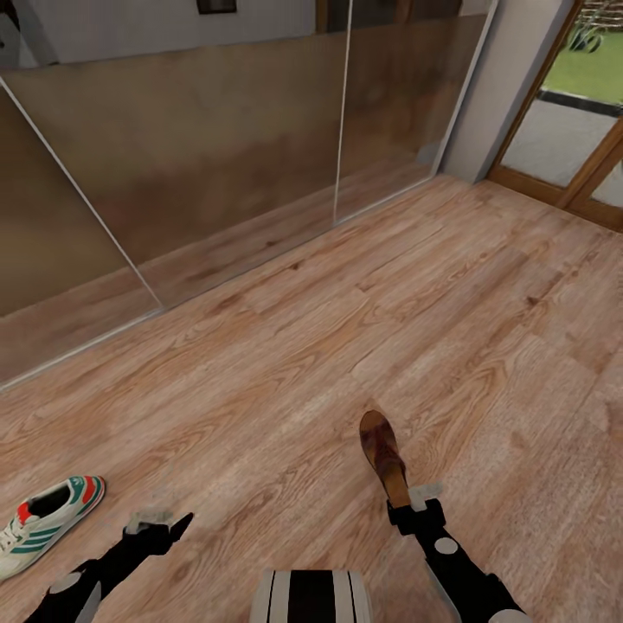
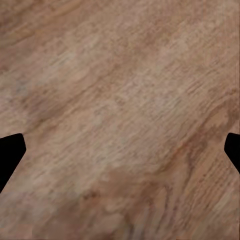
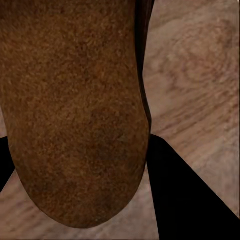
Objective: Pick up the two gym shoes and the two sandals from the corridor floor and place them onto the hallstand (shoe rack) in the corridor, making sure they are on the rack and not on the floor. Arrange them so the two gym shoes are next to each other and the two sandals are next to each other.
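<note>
1. The wood floor (image 1: 346, 329) lies open across the middle and toward the glazed door (image 1: 571, 130) at the far right.
2. A glass wall (image 1: 216, 156) closes off the far and left side, meeting the floor in one long line.
3. A sneaker (image 1: 43, 523) lies on the floor at the near left, just beside the left gripper (image 1: 160, 523), whose fingers stand apart over bare planks.
4. The right gripper (image 1: 414, 506) is occupied, clamped on a sandal (image 1: 382, 454) that juts forward.

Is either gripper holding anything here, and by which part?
The right gripper is shut on a sandal, gripping one end of its sole. The left gripper is open and holds nothing.
</note>
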Tool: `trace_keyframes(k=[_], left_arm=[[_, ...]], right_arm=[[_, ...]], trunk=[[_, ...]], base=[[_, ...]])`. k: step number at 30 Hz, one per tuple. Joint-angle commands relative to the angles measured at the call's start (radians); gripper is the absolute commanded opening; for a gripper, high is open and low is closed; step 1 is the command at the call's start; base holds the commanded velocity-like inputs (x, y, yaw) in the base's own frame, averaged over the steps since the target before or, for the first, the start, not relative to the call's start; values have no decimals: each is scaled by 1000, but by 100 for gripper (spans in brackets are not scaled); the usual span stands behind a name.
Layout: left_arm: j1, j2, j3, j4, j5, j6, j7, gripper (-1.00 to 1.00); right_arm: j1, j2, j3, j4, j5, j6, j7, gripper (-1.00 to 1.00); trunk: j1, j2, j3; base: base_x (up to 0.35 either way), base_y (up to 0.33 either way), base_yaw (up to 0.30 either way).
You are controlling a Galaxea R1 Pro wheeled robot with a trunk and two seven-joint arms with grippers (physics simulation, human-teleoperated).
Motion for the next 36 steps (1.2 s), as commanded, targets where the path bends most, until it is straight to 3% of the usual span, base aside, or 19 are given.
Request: trace_keyframes(k=[1,7,17,25,29,36], left_arm=[[28,0,19,3,-14,-17,-4,100],[93,1,108,15,-14,-82,-1,100],[154,2,180,20,-13,-106,-2,100],[188,-2,201,22,-15,-169,-2,100],[194,-5,203,29,-15,-199,-1,100],[196,-9,203,60,-16,-215,30,100]], right_arm=[[0,-1,4,2,3,-6,-5,-100],[2,-25,-13,10,3,-53,-6,-100],[16,-59,-30,71,-4,-148,-6,-100],[35,-77,-124,219,-24,-354,-4,-100],[38,-87,-142,320,-26,-447,-4,-100],[41,-82,-148,404,-29,-498,-4,-100]], trunk=[[0,0,5],[-3,2,37],[-8,4,92],[-11,6,135],[-13,7,157],[-16,8,195]], base=[[0,0,0],[0,0,0],[0,0,0],[0,0,0],[0,0,0],[0,0,0]])
